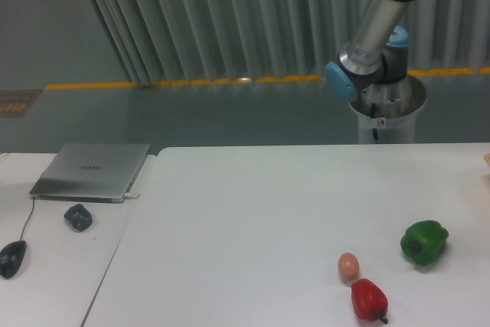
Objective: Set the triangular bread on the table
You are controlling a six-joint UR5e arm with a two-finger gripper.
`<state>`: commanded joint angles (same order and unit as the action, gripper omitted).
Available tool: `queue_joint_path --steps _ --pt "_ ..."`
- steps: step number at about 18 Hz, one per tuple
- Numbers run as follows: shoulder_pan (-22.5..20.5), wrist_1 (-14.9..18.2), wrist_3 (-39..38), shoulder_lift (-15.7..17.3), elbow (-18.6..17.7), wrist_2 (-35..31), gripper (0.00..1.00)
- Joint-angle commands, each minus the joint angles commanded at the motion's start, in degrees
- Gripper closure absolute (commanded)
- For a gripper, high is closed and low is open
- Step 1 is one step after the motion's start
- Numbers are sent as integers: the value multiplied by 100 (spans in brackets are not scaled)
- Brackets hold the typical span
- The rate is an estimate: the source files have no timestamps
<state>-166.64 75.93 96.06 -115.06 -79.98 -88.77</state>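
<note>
We see only a sliver of bread (487, 159) at the table (253, 212) edge; likely light, soft, best gripped across its flat sides. Our end effector is out of view.

Looked like a robotics lab or industrial test floor: arm (380, 17) mounted on a pedestal (388, 116), grey-green coated floor (191, 116) with yellow safety line (184, 82), ribbed curtain wall (230, 17), white table (253, 220), side desk (46, 266) with closed laptop (92, 171) and mouse (11, 257).
</note>
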Motion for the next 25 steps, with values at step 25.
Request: queue_joint_path --steps 25 --pt "1011 1048 -3066 369 370 1809 66"
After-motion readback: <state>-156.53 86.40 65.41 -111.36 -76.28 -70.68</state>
